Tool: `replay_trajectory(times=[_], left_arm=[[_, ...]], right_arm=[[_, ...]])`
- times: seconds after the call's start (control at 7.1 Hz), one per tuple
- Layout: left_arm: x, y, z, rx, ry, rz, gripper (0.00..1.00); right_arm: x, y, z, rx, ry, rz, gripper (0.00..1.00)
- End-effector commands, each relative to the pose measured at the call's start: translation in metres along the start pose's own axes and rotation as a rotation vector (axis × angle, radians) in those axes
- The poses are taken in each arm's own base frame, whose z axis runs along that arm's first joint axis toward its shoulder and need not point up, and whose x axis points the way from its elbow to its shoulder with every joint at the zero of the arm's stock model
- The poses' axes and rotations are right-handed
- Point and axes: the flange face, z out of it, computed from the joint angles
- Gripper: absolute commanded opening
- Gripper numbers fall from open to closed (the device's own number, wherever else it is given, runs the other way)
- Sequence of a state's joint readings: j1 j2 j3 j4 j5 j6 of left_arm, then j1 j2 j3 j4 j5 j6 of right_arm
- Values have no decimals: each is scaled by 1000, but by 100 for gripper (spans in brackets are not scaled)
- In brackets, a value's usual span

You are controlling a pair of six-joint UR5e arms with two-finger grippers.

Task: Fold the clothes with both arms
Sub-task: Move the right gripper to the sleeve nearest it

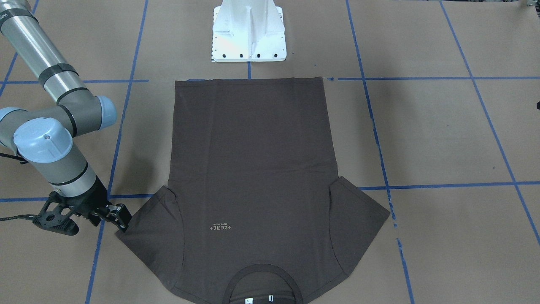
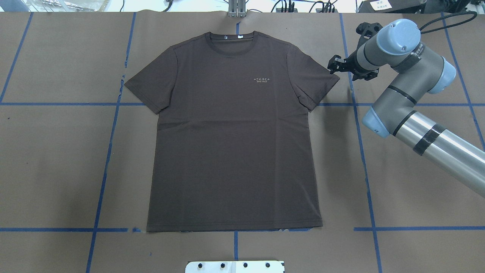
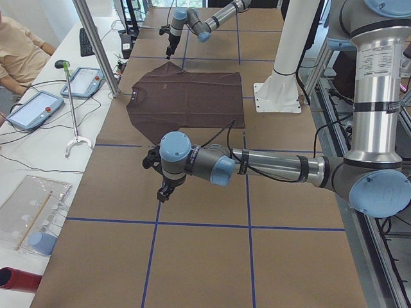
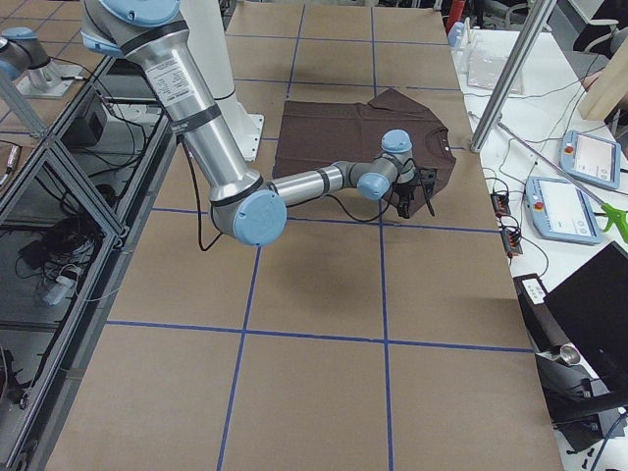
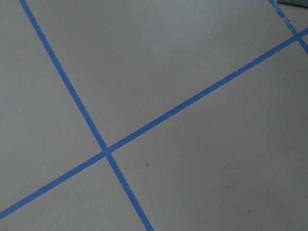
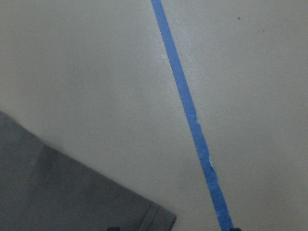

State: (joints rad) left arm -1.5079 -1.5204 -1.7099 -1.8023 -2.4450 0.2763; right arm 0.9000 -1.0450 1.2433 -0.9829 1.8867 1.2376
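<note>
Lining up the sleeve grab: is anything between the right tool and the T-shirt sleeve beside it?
Nothing visible does. The right tool is right at the outer edge of the sleeve of the T-shirt, with only bare table paper around it.

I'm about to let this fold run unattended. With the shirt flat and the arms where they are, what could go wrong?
1. The right pincer sits open beside the outer edge of the sleeve, not over it. Closing here may miss the cloth or nip only a sliver.
2. The left pincer hangs over bare table, well away from the T-shirt. If the right side lifts alone, the cloth would likely drag and skew.
</note>
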Motion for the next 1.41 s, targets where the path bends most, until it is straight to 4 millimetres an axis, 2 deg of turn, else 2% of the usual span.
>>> replay_trajectory(times=[0.0,0.14,0.28,0.56,0.99,1.27], left_arm=[[1,0,0,3,10,2,100],[1,1,1,2,11,0,100],[0,1,1,1,11,-1,100],[0,1,1,1,11,-1,100],[0,3,2,-1,11,-2,100],[0,2,1,1,11,1,100]], right_arm=[[-4,12,12,14,21,-8,74],[-7,15,14,11,21,-14,64],[-6,15,14,12,23,-15,59],[-1,14,21,9,37,-12,56],[-16,8,24,9,37,-12,54],[-13,6,26,9,43,-8,53]])
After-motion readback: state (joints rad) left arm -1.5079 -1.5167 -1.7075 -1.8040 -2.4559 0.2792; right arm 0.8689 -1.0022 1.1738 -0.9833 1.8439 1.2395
